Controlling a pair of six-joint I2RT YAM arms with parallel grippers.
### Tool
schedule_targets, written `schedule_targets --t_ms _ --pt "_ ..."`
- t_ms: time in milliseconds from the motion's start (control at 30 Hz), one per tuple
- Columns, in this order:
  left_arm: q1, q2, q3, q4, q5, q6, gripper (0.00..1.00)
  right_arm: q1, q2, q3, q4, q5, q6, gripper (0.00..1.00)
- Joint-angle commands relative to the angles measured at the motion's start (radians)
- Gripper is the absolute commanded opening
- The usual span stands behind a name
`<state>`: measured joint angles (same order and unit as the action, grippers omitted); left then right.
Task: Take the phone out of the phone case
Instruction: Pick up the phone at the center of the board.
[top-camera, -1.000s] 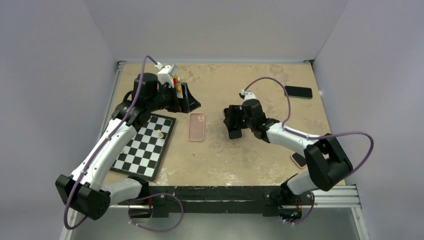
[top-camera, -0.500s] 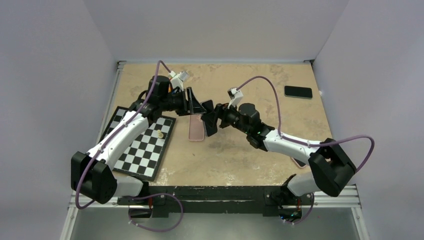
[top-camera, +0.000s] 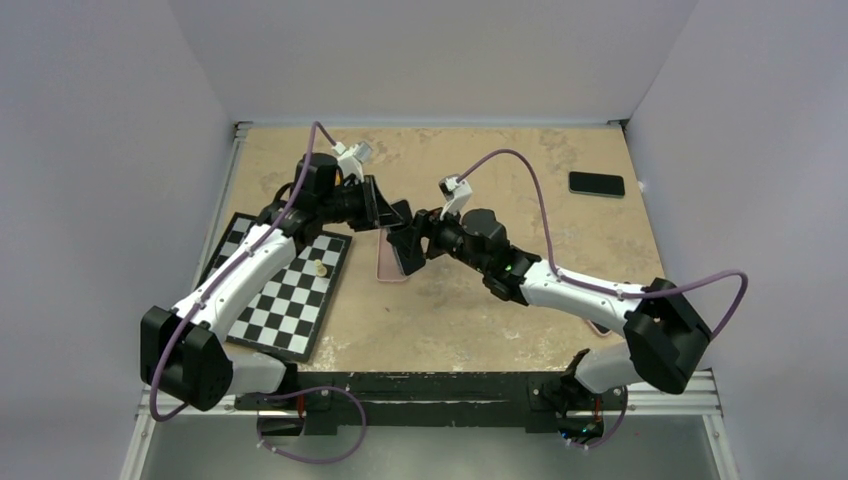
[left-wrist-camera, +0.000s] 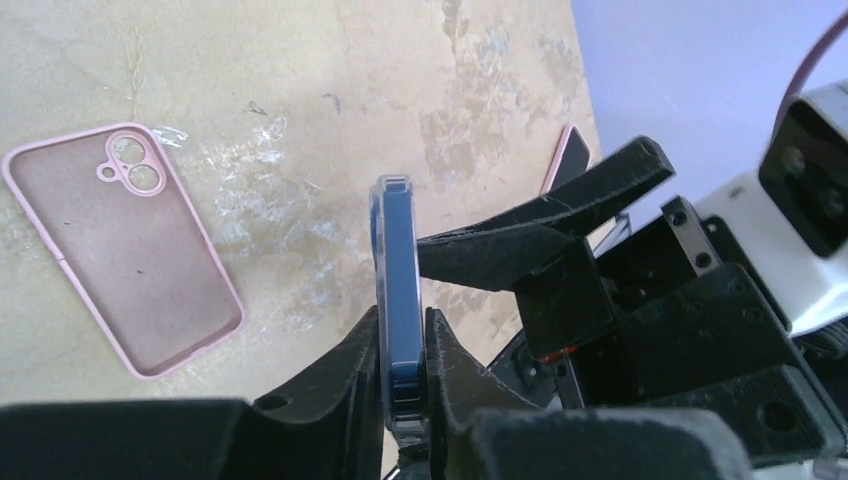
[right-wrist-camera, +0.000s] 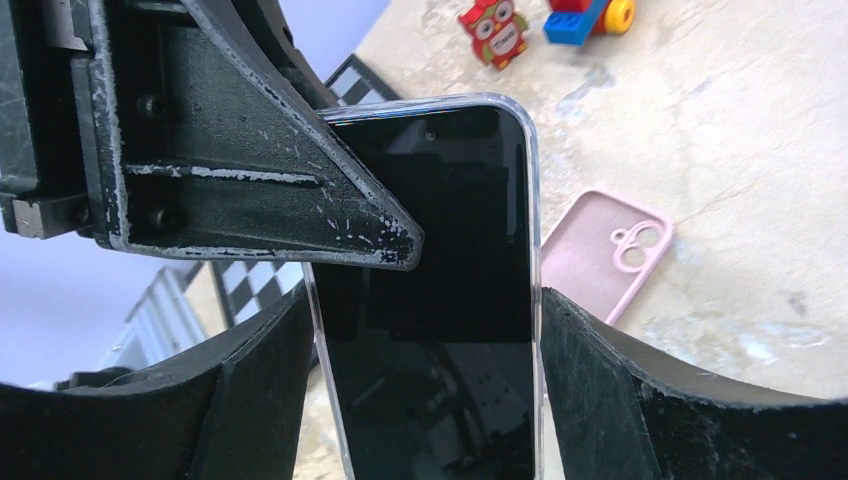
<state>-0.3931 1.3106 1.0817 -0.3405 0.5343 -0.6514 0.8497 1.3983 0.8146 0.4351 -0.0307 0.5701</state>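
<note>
A dark-screened phone (right-wrist-camera: 430, 300) in a clear phone case (right-wrist-camera: 535, 200) is held in the air above the table's middle. My right gripper (right-wrist-camera: 425, 400) is shut across its width, one finger on each long edge of the case. My left gripper (left-wrist-camera: 402, 350) is shut on its front and back; in the left wrist view the phone (left-wrist-camera: 398, 270) stands edge-on, blue between the fingers. In the top view both grippers meet at the phone (top-camera: 408, 250), the left gripper (top-camera: 398, 215) from the left and the right gripper (top-camera: 420, 240) from the right.
An empty pink case (left-wrist-camera: 125, 260) lies on the table just under the held phone (top-camera: 385, 270). A chessboard (top-camera: 285, 295) with one pale piece (top-camera: 318, 268) lies at the left. A black phone (top-camera: 597, 184) lies back right. An owl figure (right-wrist-camera: 495, 30) and toy bricks (right-wrist-camera: 590, 15) stand further back.
The right arm carried the phone left, over the pink case. The left gripper swung right to meet it and went from wide open to shut on the phone.
</note>
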Motion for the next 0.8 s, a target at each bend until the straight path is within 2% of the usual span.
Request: schedule_targets --t_ms 0,67,100,133,167,300,467,533,600,700,767 --pt "-0.002 -0.020 -0.006 0.061 0.027 0.006 0.09 0.022 -0.035 0.097 0.032 0.077 -0.050 0.15" --pt "-0.003 -0.015 -0.008 0.070 0.043 0.009 0.00 0.022 -0.042 0.100 0.000 0.091 -0.070 0.45" --pt "-0.004 -0.017 -0.007 0.070 0.045 0.015 0.00 0.022 -0.049 0.097 -0.024 0.099 -0.082 0.64" --pt "-0.003 -0.020 -0.005 0.069 0.044 0.028 0.00 0.021 -0.055 0.095 -0.060 0.104 -0.092 0.76" --pt "-0.004 -0.028 -0.004 0.067 0.037 0.041 0.00 0.019 -0.062 0.096 -0.099 0.131 -0.103 0.80" --pt "-0.004 -0.065 0.009 0.043 0.005 0.088 0.00 -0.009 -0.096 0.079 -0.226 0.131 -0.191 0.84" --pt "-0.003 -0.069 0.038 0.006 0.002 0.133 0.00 -0.105 -0.185 -0.027 -0.200 -0.123 -0.230 0.86" --pt "-0.004 -0.066 0.043 0.015 0.041 0.143 0.00 -0.154 -0.203 -0.067 -0.179 -0.210 -0.226 0.86" --pt "-0.004 -0.063 0.038 0.062 0.118 0.140 0.00 -0.220 -0.196 -0.103 -0.137 -0.345 -0.213 0.86" --pt "-0.006 -0.050 0.027 0.146 0.231 0.117 0.00 -0.318 -0.156 -0.144 -0.012 -0.673 -0.163 0.80" --pt "-0.011 -0.045 0.025 0.186 0.279 0.111 0.00 -0.328 -0.128 -0.166 0.086 -0.801 -0.125 0.75"
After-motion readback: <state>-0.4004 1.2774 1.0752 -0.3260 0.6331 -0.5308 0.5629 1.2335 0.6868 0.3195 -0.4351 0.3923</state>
